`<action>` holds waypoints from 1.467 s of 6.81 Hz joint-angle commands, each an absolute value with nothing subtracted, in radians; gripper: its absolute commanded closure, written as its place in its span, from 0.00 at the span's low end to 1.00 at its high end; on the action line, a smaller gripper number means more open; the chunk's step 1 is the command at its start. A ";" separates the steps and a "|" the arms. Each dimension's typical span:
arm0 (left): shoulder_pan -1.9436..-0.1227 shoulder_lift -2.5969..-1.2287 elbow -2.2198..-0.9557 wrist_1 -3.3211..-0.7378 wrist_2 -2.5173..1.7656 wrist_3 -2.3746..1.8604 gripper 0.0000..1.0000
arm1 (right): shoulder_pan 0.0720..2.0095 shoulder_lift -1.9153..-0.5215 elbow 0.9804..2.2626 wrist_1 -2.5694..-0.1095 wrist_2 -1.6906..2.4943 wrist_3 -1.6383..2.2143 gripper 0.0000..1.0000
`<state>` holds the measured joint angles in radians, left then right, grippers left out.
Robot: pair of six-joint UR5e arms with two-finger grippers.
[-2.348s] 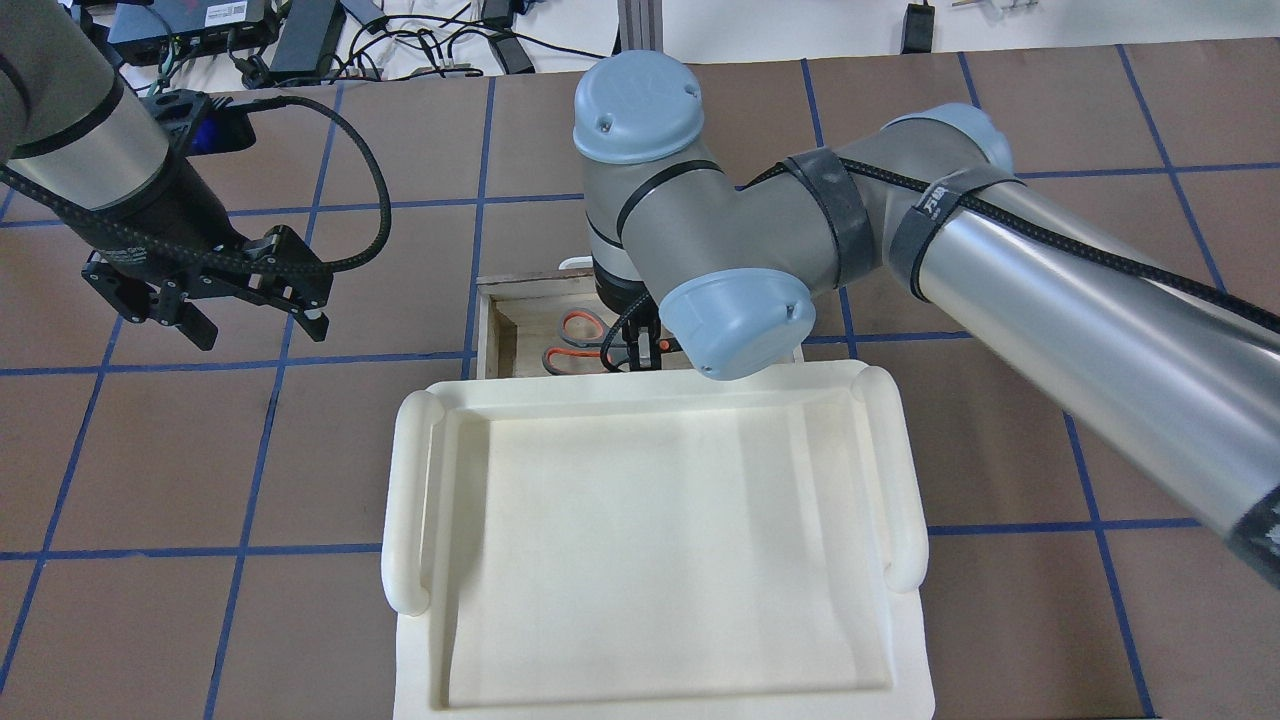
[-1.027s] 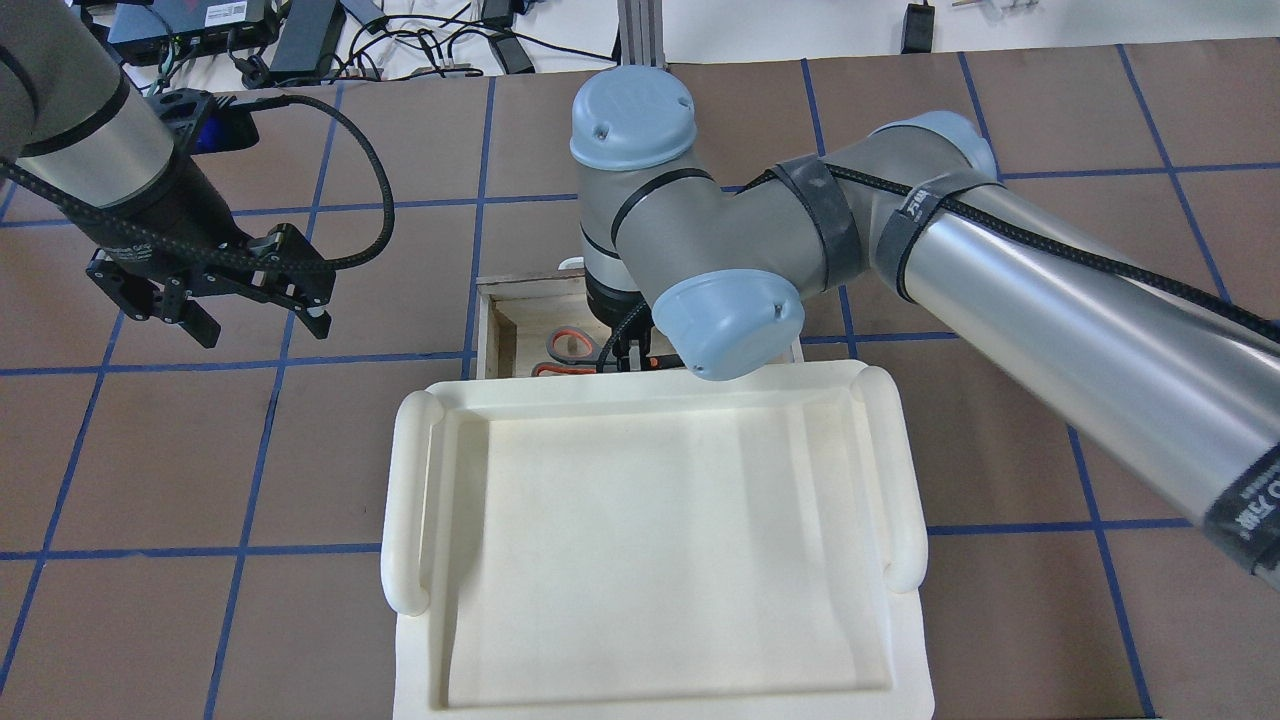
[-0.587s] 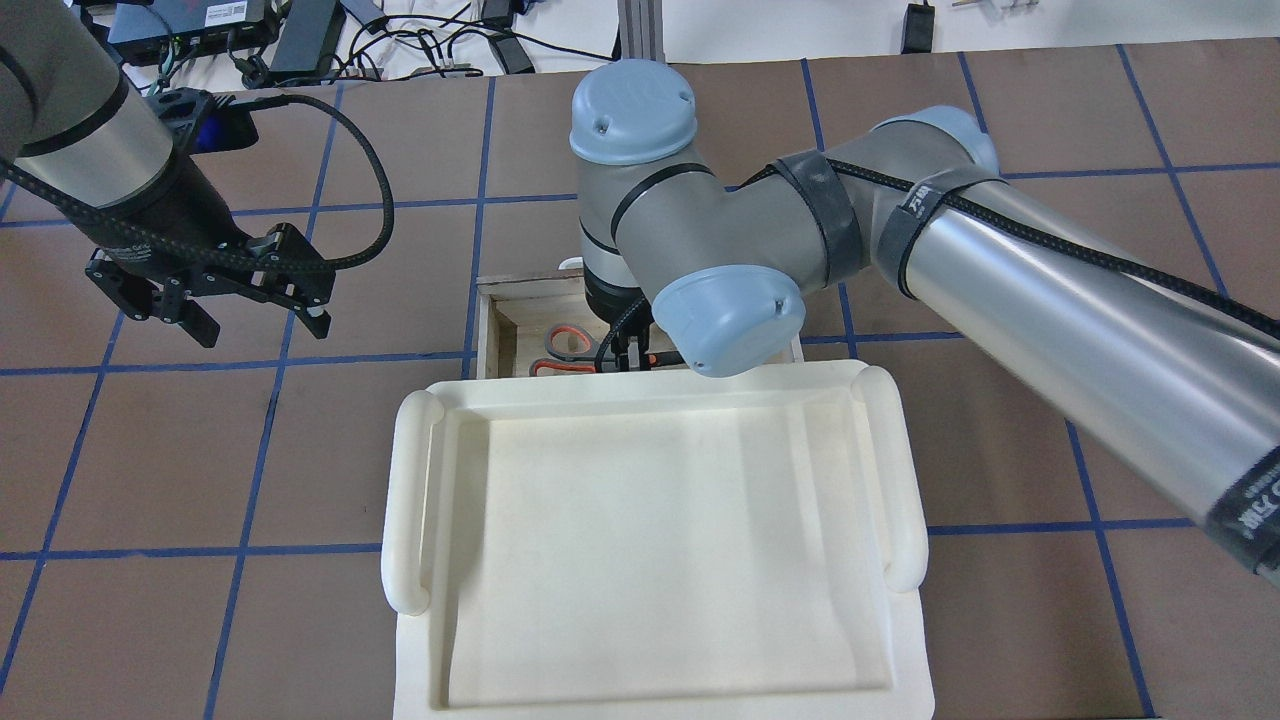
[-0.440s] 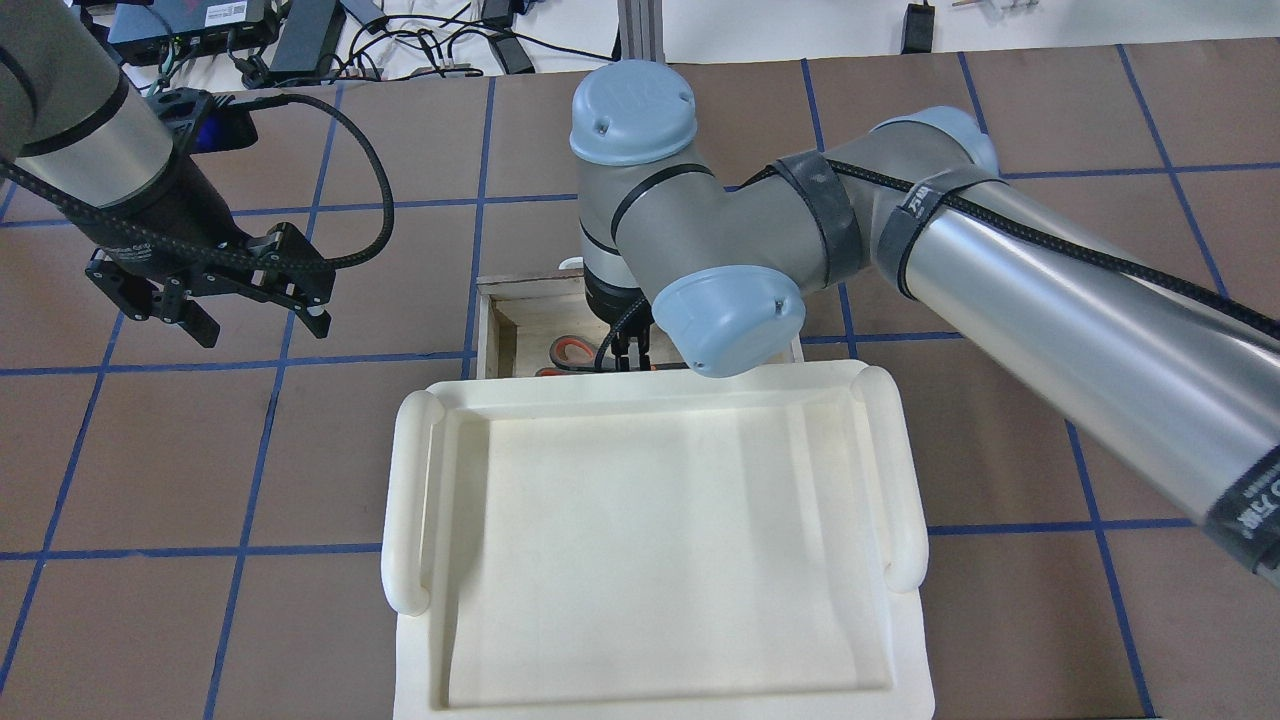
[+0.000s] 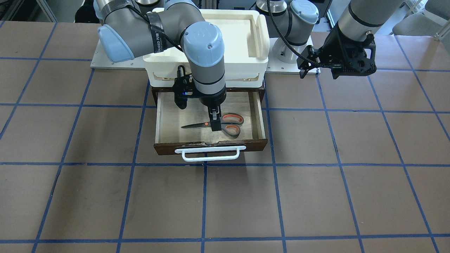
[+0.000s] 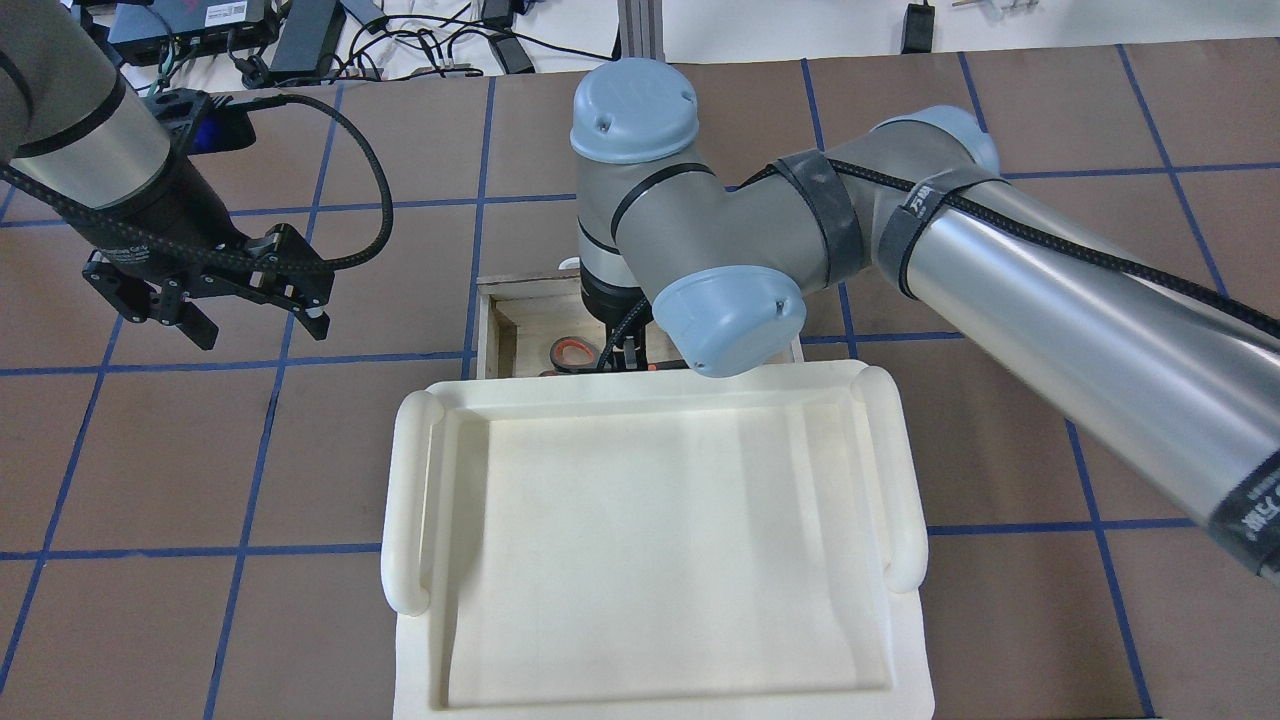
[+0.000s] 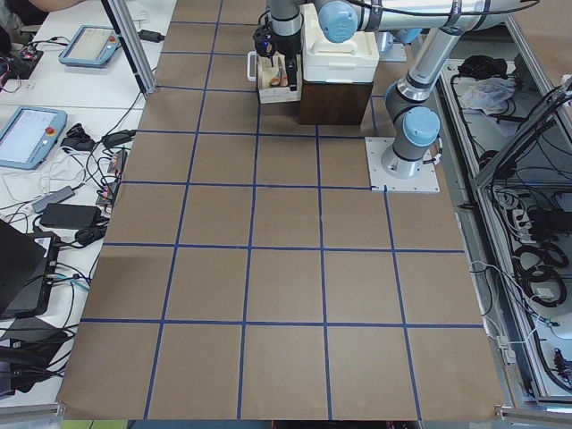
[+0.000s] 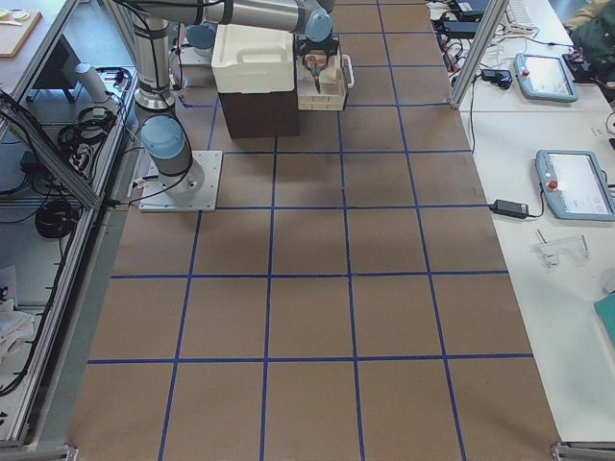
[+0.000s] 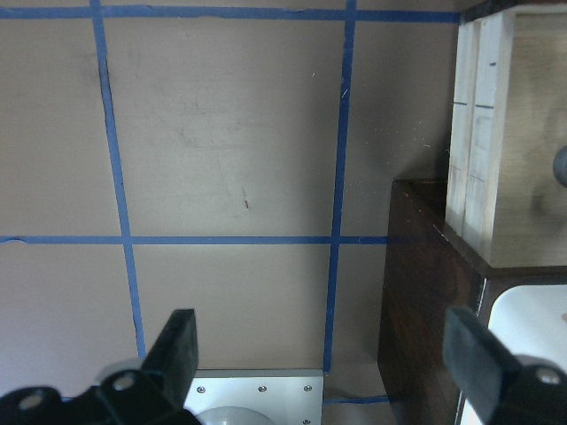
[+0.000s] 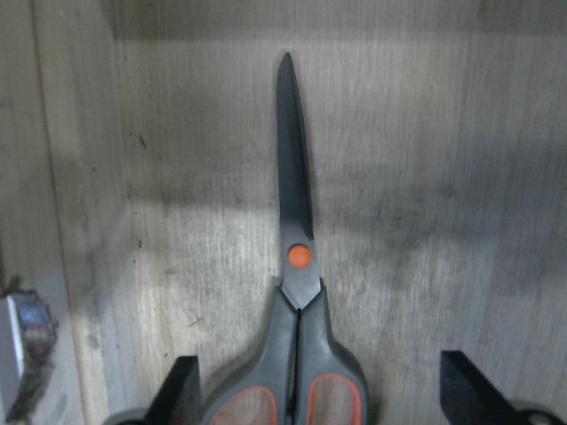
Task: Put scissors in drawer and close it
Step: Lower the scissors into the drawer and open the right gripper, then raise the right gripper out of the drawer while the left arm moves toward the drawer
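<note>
The scissors (image 5: pixel 225 124) lie flat on the pale floor of the open drawer (image 5: pixel 262 119), blades towards the front view's left. In the right wrist view the scissors (image 10: pixel 297 266) lie between the two wide-apart fingers (image 10: pixel 182 390), untouched by either. My right gripper (image 5: pixel 214 121) is open, above the drawer floor, over the scissors. In the overhead view only part of a handle loop (image 6: pixel 570 350) shows past the tray edge. My left gripper (image 6: pixel 258 328) is open and empty, above the table to the left of the drawer (image 6: pixel 500 330).
The drawer's white bar handle (image 5: pixel 210 153) faces away from the robot. A white foam-like tray (image 6: pixel 410 500) sits on top of the dark cabinet (image 9: pixel 416 283) and hides the drawer's back part from overhead. Cables and devices lie along the table's far edge (image 6: pixel 300 30).
My right gripper has opened wider over the scissors, which slid further behind the tray edge in the overhead view. My left arm has hardly moved.
</note>
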<state>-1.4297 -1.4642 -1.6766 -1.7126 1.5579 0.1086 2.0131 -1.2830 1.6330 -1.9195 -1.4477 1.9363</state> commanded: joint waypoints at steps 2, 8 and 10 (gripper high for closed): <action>-1.430 -1.474 -1.677 -1.706 1.559 0.106 0.00 | 1.968 -1.334 1.563 -1.892 -1.469 1.753 0.00; -1.465 -1.512 -1.609 -1.674 1.552 0.103 0.00 | 1.578 -1.465 1.563 -1.723 -1.555 0.804 0.00; -1.521 -1.566 -1.565 -1.610 1.551 0.100 0.00 | 1.519 -1.494 1.563 -1.712 -1.557 0.470 0.00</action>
